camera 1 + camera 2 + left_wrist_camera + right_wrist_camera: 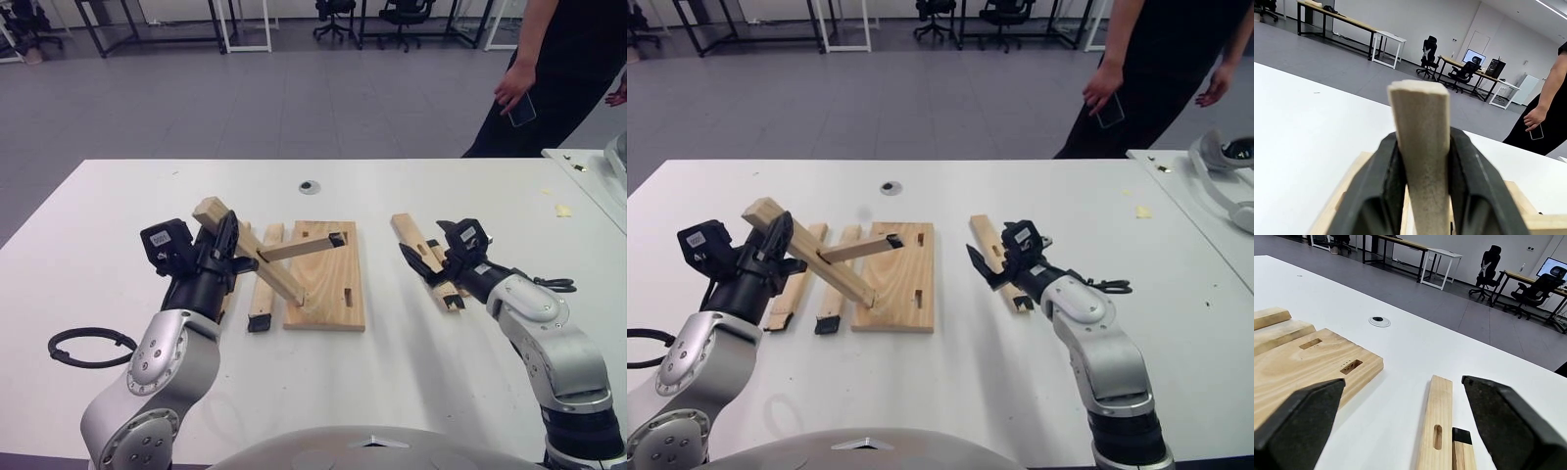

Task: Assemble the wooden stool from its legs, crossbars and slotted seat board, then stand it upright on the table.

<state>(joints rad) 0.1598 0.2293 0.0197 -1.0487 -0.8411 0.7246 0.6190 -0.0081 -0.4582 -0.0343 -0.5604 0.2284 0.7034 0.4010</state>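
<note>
Now our left tool (225,238) gripped a leg (269,266) by its top; it slanted down, rightward, onto the board (338,304). Our right tool (431,274) hung open.

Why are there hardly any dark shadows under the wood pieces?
Left wrist view: a ceiling light strip glows overhead beyond the held leg, so light is probably soft and spread. Left eye view: the seat board shows just a thin dark line at its near edge. Right wrist view: the loose leg has barely any shadow beside it.
</note>
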